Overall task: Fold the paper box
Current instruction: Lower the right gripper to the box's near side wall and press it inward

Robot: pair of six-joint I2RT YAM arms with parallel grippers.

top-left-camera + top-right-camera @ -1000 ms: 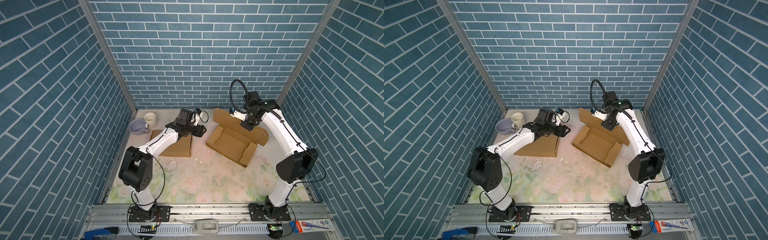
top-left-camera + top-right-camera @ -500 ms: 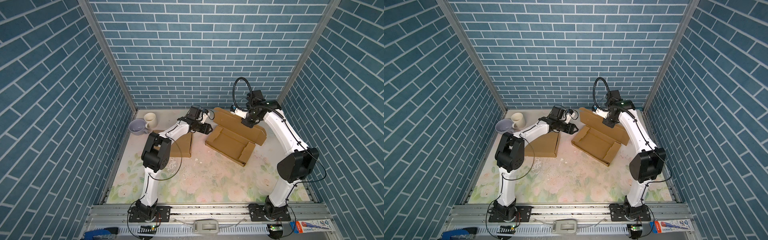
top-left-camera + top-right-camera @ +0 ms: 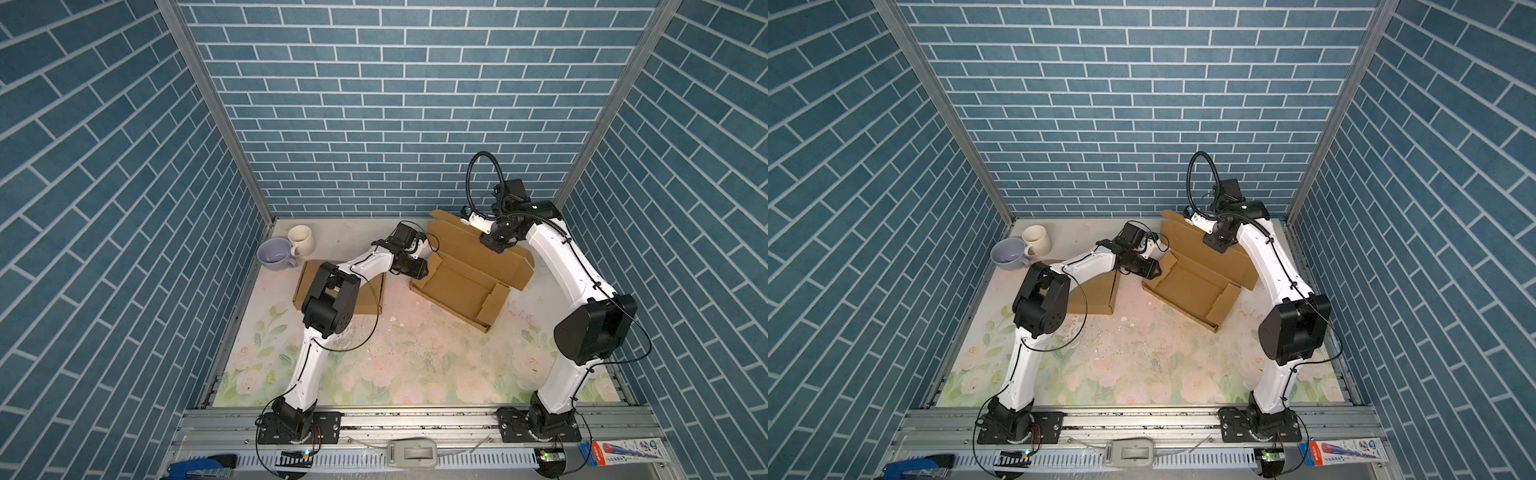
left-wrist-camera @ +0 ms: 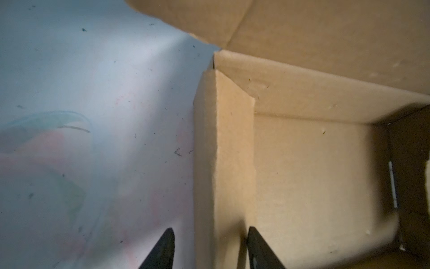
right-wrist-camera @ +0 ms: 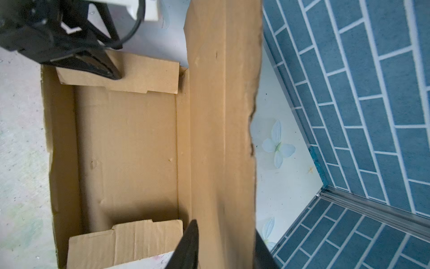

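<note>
1. The paper box (image 3: 453,282) is lying near the back of the table (image 3: 415,357), right of centre in both top views. Its tray is half formed and its floor is resting flat.
2. The tall back panel (image 3: 461,245) is standing up behind the tray. The short end flap (image 4: 232,163) is leaning inward near the left arm, and the opposite end flap (image 3: 494,301) is standing loosely.
3. Handling judgement: it is thin corrugated board, so it is looking light and likely to slide under any push. It seems stiff across a panel and willing to bend only along the scored creases. The edges are already looking frayed, so hard pinching is risking crushed corners.
4. Best holds, in my judgement, are a flap's free edge or mid-panel beside a crease, with one arm bracing while the other folds.
5. The left gripper (image 4: 210,233) is straddling the near end flap with its jaws partly apart. The outer finger is standing clear of the board and nothing is being clamped.
6. The right gripper (image 5: 225,233) is straddling the back panel's top edge with its jaws apart. I cannot tell whether either pad is touching.
7. A second cardboard piece (image 3: 336,291) is lying under the left arm. A lavender cup (image 3: 274,253) and a cream mug (image 3: 300,240) are sitting in the back left corner, well apart from the box.
</note>
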